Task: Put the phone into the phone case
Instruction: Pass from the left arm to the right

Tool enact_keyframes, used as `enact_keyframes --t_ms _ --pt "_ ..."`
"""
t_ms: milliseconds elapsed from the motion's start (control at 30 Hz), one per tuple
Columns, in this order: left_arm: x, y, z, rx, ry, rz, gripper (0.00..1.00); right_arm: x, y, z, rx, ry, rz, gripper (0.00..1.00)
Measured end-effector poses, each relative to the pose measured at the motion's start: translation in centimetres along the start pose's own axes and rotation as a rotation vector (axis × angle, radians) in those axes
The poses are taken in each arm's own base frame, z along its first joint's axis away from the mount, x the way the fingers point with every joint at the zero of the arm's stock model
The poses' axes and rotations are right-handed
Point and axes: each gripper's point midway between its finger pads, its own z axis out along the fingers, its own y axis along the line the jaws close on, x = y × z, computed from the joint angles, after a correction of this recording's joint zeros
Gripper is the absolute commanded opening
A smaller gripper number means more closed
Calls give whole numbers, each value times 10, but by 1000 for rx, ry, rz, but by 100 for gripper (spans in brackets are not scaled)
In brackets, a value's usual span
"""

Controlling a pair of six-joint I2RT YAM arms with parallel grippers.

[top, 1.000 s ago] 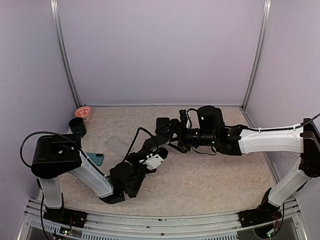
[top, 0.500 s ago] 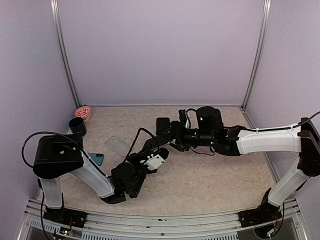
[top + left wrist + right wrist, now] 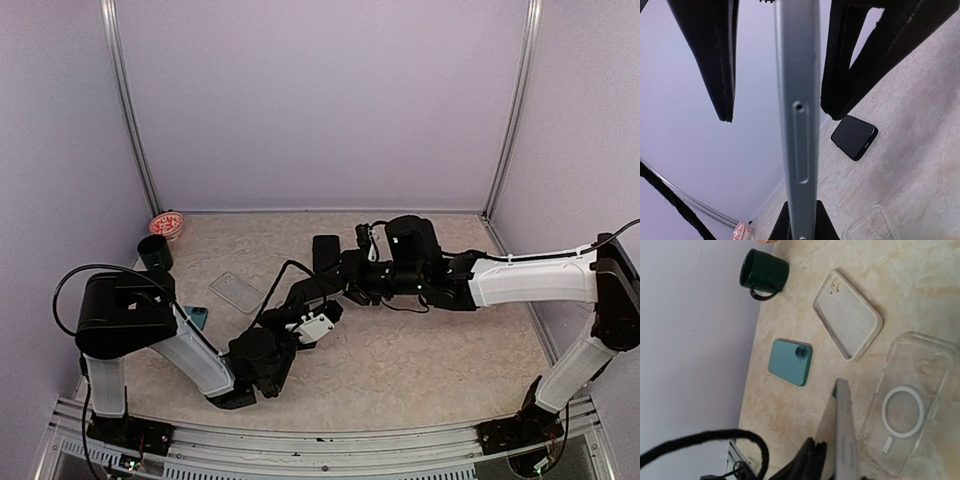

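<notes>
Silver phone [image 3: 797, 125]: held upright and edge-on above the table [image 3: 420, 350]. Its slim side, with a long slot and a pinhole, faces the left wrist camera.
Left gripper [image 3: 800, 222]: clenched on the phone's lower end, with black pads against both faces.
Right gripper [image 3: 780, 115]: half open and closing. Its fingers [image 3: 705, 55] straddle the phone's upper part. Wall shows between one finger and the phone; the other finger stands just beside it, and contact there cannot be told.
Clear case [image 3: 905, 405]: flat on the table, with a white ring and a short bar in its back. In the right wrist view it lies at 2 o'clock from the phone.
Frosted case [image 3: 847, 315]: flat on the table at 12 o'clock from the phone in that view, near the clear case but apart from it.
Teal phone [image 3: 790, 362]: lying back up with its lens showing, at 11 o'clock from the held phone and apart from the frosted case.
Green mug [image 3: 764, 270]: farther out at 11 o'clock, close to the wall.
Red-and-white bowl [image 3: 166, 224]: in the overhead view, at 10 o'clock from where the grippers meet, just beyond the mug.
Black phone [image 3: 854, 136]: flat on the table, at 3 o'clock from the held phone in the left wrist view.
Black cable [image 3: 705, 440]: arcs across the 8 o'clock corner of the right wrist view.
</notes>
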Motion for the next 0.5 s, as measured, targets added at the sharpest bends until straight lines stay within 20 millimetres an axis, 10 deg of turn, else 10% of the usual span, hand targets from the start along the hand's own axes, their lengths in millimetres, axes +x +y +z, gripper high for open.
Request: enact_keyframes --t_ms 500 --pt "1 -4 -2 -7 7 54 0 3 -10 6 41 16 -12 24"
